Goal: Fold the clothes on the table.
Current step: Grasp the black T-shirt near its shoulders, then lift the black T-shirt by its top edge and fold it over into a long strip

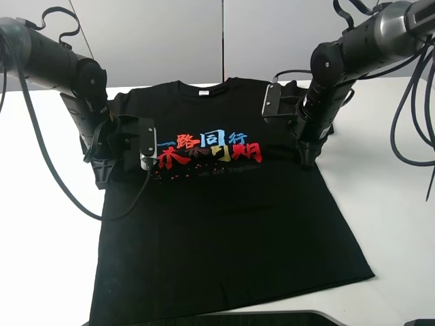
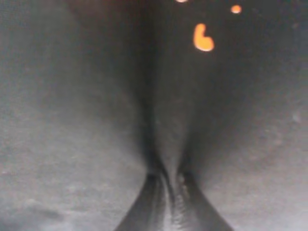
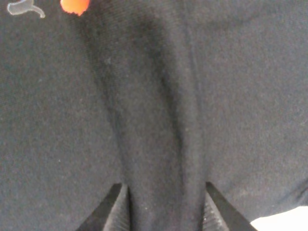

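Nearest me, low in the frame, the hem (image 1: 231,307) lay flat and square on the table (image 1: 397,224), so no fold had been made down there. Going up, the black T-shirt (image 1: 231,224) was spread face up in the middle of the frame, body smooth, both sleeves out. At the coloured print (image 1: 207,149) I had a hand on each side. My left gripper (image 2: 166,185), at centre left by the sleeve, had its fingertips together on a thin ridge of cloth, pinched tight. My right gripper (image 3: 163,192), at centre right by the other sleeve, had its fingers apart with a broad ridge of cloth filling the gap, and I could not tell whether it was biting. Farthest off, the collar (image 1: 202,88) sat undisturbed at top centre. By my reckoning I was only at the first grasp, with every fold left to do.
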